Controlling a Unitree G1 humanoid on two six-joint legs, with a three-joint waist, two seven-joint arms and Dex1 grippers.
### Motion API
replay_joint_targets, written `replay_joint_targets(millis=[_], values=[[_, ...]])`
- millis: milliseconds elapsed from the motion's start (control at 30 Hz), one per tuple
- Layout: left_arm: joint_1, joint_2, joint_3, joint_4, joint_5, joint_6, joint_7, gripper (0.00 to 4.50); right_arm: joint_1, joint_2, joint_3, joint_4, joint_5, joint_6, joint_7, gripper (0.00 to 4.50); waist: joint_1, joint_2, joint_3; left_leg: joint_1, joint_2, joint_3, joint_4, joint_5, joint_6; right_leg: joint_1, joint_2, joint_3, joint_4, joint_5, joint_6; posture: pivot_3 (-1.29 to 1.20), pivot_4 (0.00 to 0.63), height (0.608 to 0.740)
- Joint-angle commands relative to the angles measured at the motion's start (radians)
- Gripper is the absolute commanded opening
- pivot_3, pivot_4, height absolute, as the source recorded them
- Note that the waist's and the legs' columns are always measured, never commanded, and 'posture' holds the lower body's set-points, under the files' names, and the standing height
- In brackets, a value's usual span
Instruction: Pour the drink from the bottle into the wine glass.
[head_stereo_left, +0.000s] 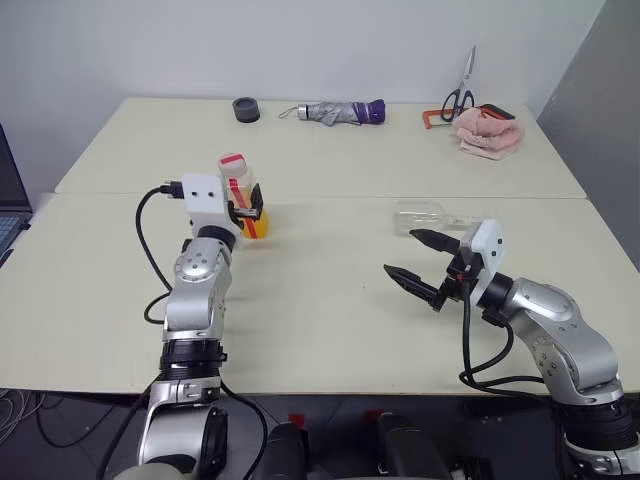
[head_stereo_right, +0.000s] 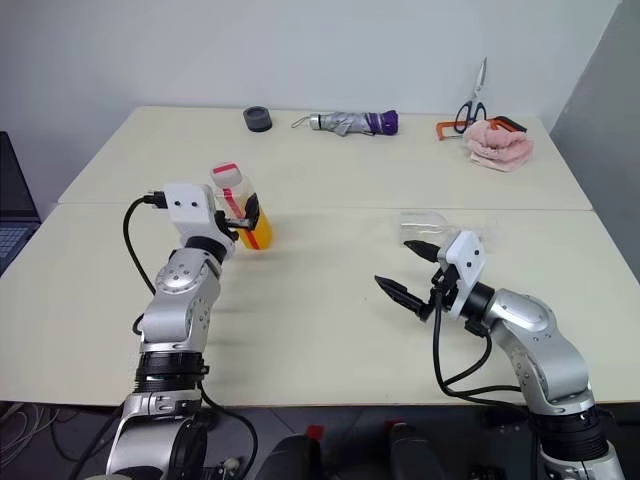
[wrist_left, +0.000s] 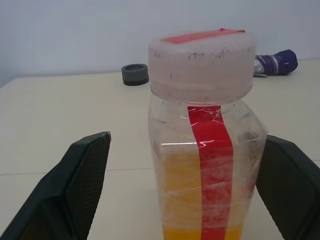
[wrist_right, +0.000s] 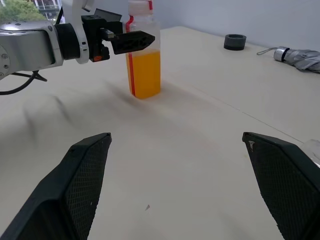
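upright on the worktop (head_stereo_left: 330, 300), bottle (head_stereo_left: 244, 195) of orange drink (wrist_right: 145, 72) stands between the left gripper's (wrist_left: 187, 192) wide fingers, ungripped. right gripper (head_stereo_left: 420, 262) hangs wide beside the toppled wine glass (head_stereo_left: 428, 216).

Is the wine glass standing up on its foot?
No, the wine glass lies on its side on the table, just beyond the right gripper.
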Motion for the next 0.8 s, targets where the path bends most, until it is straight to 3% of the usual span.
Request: replay_joint_targets(millis=[33,800], values=[[-0.042,0.001,-0.005,-0.001,0.01,-0.018,0.009,4.48,-0.026,0.001,-0.007,-0.01,0.006,-0.017,0.008,4.5,0.0,0.0,0.0,0.0,0.0,0.0,0.0,0.0,0.0,0.0,0.0,0.0,0.0,0.0,0.0,0.0,0.15,0.74],[-0.119,-0.019,-0.019,0.099,0.018,-0.065,0.044,4.48,-0.036,-0.003,-0.005,-0.003,-0.002,-0.017,0.011,4.5,0.0,0.0,0.0,0.0,-0.001,0.0,0.0,0.0,0.0,0.0,-0.001,0.0,0.0,0.0,0.0,0.0,0.15,0.74]])
